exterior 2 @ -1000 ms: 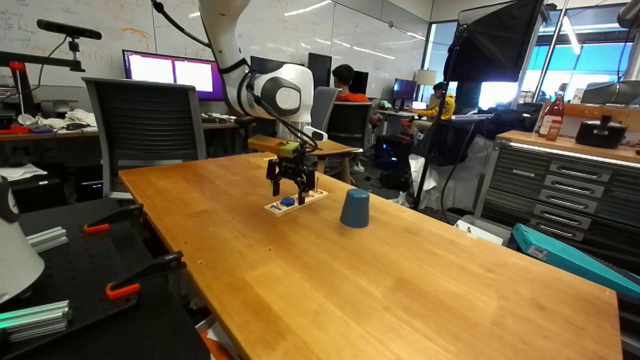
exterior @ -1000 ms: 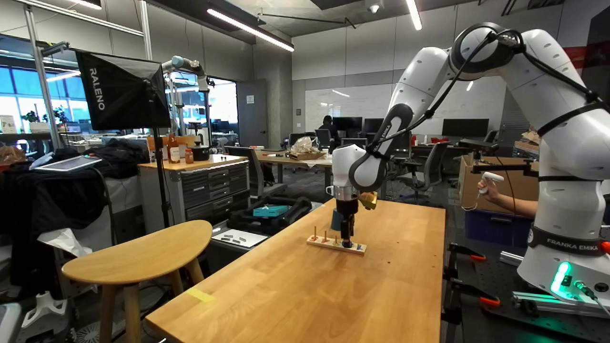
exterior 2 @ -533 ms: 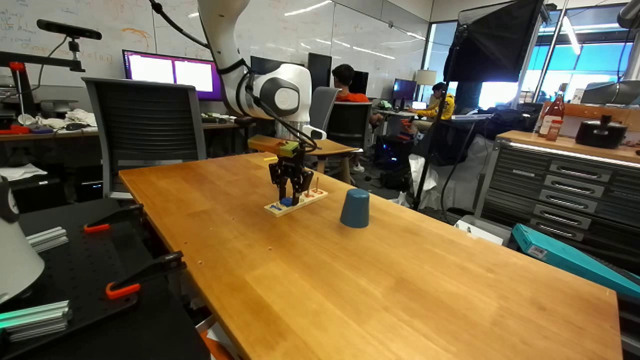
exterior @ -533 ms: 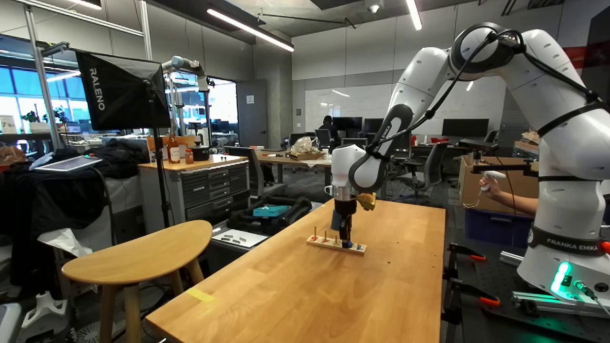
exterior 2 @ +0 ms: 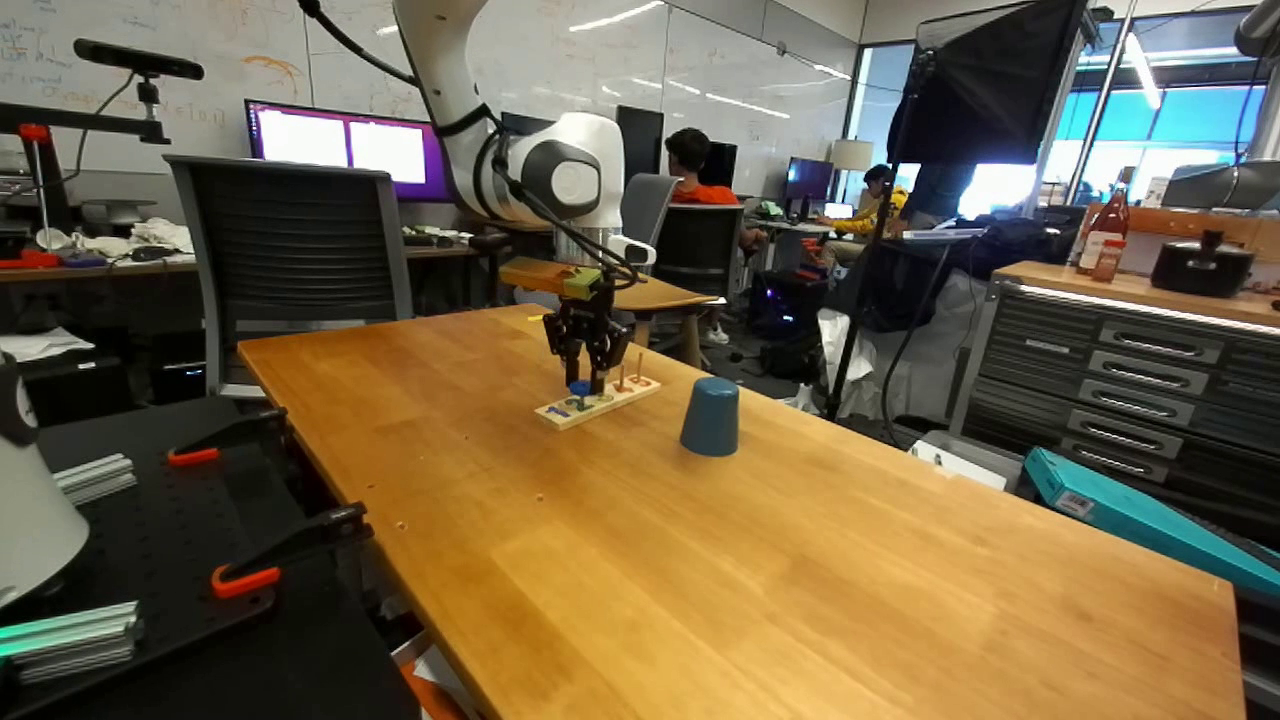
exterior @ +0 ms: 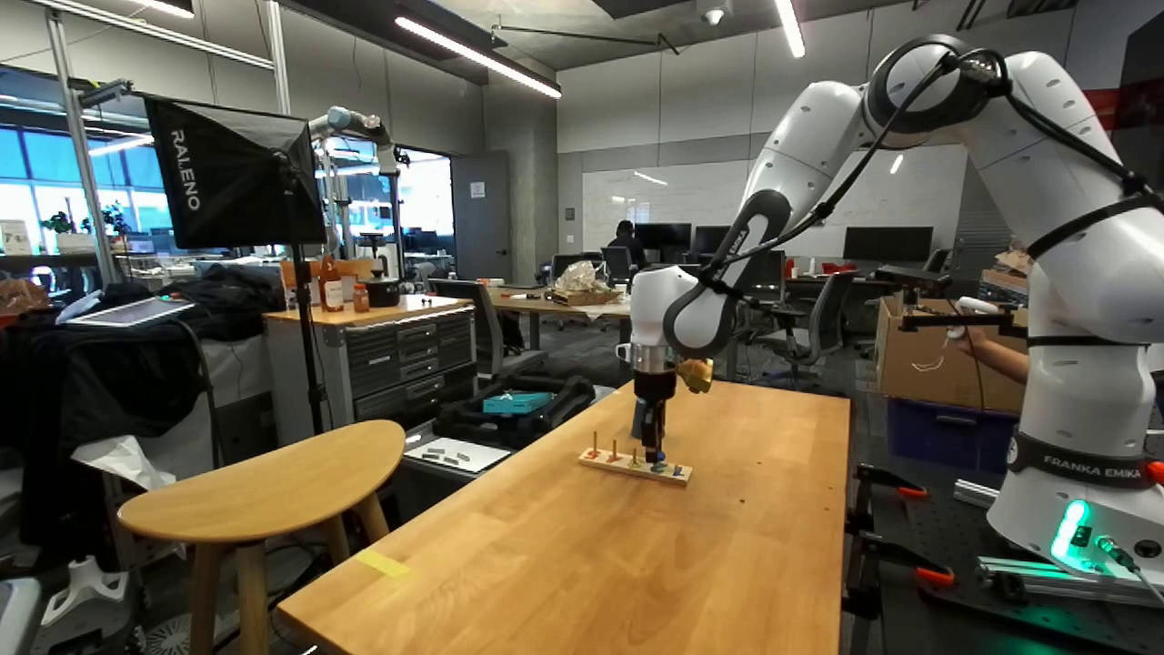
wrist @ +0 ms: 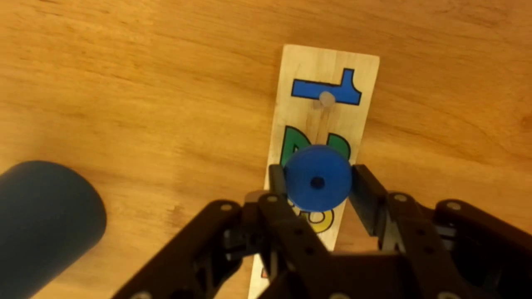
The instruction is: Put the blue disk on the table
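Observation:
The blue disk (wrist: 318, 164), a small round piece with a hole in its centre, is pinched between the two fingertips of my gripper (wrist: 318, 177) in the wrist view. Below it lies the pale wooden base board (wrist: 332, 68) with painted numerals and upright pegs. In an exterior view the disk (exterior 2: 580, 388) sits slightly above the board (exterior 2: 556, 412), with my gripper (exterior 2: 585, 384) pointing straight down. Whether a peg still reaches into the disk I cannot tell. The long honey-coloured table (exterior 2: 800, 560) bears the board.
A blue-grey cup (exterior 2: 710, 418) stands upside down on the table beside the board; in the wrist view the cup (wrist: 45, 224) is at the lower left. Several pegs rise from the board's far part. A smaller oval table (exterior: 264, 482) stands apart.
The jaws, open around the disk a second ago, have closed on it. Gripper and disk have risen a little from the board, and the board has shifted slightly.

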Robot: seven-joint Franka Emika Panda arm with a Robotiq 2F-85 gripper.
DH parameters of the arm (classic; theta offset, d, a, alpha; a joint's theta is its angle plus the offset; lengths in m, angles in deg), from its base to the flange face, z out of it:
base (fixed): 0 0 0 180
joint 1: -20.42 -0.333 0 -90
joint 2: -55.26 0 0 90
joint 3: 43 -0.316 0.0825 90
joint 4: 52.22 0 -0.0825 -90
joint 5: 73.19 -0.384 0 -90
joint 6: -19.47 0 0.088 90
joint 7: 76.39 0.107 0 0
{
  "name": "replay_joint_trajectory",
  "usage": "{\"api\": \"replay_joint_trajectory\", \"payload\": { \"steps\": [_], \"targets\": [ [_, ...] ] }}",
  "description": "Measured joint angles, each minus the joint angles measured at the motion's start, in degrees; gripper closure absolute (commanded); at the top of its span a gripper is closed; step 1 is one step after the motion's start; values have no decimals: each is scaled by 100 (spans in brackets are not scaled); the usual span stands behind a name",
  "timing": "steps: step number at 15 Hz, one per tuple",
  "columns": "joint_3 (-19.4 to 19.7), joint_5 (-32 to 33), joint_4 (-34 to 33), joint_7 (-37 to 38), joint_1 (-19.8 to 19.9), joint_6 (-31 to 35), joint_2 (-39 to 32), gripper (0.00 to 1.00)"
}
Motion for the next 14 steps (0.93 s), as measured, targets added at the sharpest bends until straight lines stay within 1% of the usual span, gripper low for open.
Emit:
{"api": "replay_joint_trajectory", "payload": {
  "steps": [3, 6, 10, 14],
  "targets": [
    [34, 0, -27, 0, 25, -161, 374, 82],
    [153, 0, -86, 0, 153, -428, 590, 82],
    [343, 0, -40, 0, 349, -481, 399, 82],
    [383, 0, 0, 22, 447, -451, -11, 81]
  ]
}}
